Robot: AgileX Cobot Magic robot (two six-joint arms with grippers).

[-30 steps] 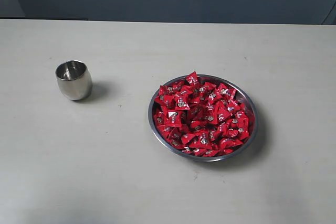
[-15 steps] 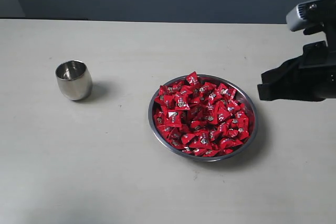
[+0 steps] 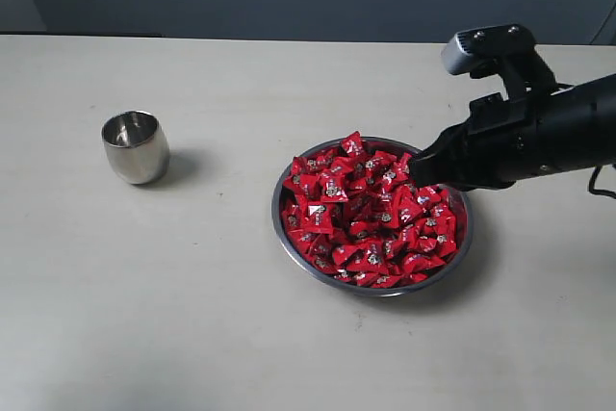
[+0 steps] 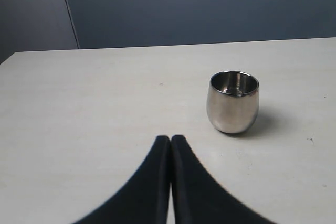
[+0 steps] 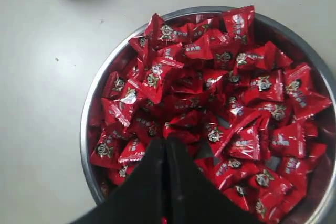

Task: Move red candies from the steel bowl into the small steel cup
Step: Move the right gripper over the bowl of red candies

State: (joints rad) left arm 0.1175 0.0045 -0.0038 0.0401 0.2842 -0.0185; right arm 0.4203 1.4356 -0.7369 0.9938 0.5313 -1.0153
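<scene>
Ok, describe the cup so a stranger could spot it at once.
On the pale table, find the wide steel bowl heaped with red candies. Well to its left in the exterior view stands the cup, alone. It is small, barrel-shaped, handleless steel, far narrower than the bowl.

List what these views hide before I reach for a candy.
- Floor of the steel bowl: buried under the red candies in the exterior and right wrist views.
- Bottom of the small steel cup: hidden by its own wall, left wrist view.
- Whether the shut right gripper touches candies: its own fingers block it.
- The left gripper: outside the exterior view; only shut fingertips show.
</scene>
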